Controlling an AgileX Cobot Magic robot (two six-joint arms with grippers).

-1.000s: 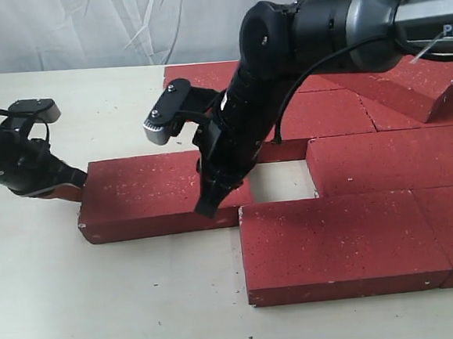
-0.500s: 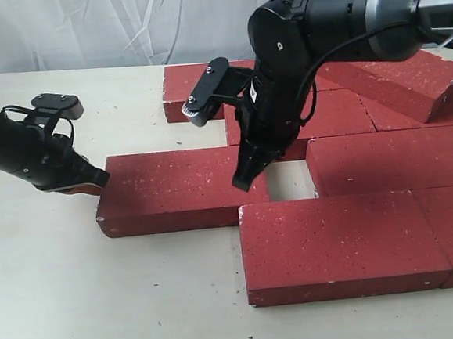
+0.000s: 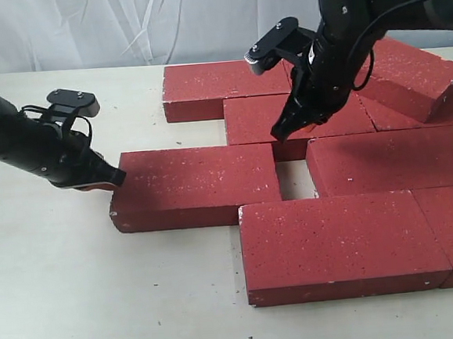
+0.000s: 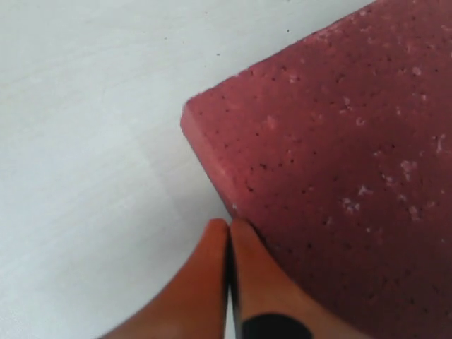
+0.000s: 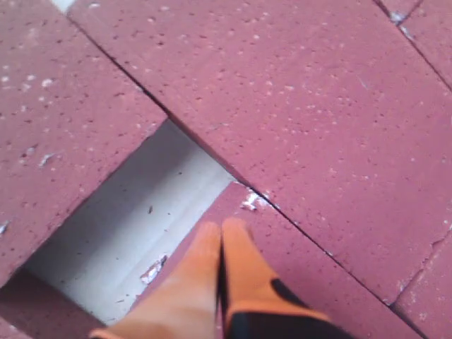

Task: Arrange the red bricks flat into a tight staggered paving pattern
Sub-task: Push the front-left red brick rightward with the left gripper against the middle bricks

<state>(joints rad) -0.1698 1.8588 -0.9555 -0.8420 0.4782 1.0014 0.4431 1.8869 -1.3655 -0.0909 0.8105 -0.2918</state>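
Several dark-red bricks lie flat on the table in staggered rows. One loose brick point(image 3: 196, 186) sits at the left of the middle row, with a small gap point(image 3: 293, 181) between it and the brick on its right point(image 3: 387, 161). My left gripper point(image 3: 116, 178) is shut, its orange tips against this brick's left end; the wrist view shows them point(image 4: 229, 224) touching the brick's corner edge point(image 4: 332, 162). My right gripper point(image 3: 280, 131) is shut and hovers above the back-row brick point(image 3: 297, 117); in its wrist view the tips point(image 5: 222, 227) point at the gap point(image 5: 134, 219).
One brick point(image 3: 415, 76) leans tilted on the others at the back right. Two bricks point(image 3: 334, 243) fill the front row. Bare pale table point(image 3: 79, 291) spreads to the left and front. A white curtain point(image 3: 121, 25) hangs behind.
The left gripper pushed the loose brick to the right, narrowing the gap. The right gripper moved away from that brick, back and to the right above the back row.
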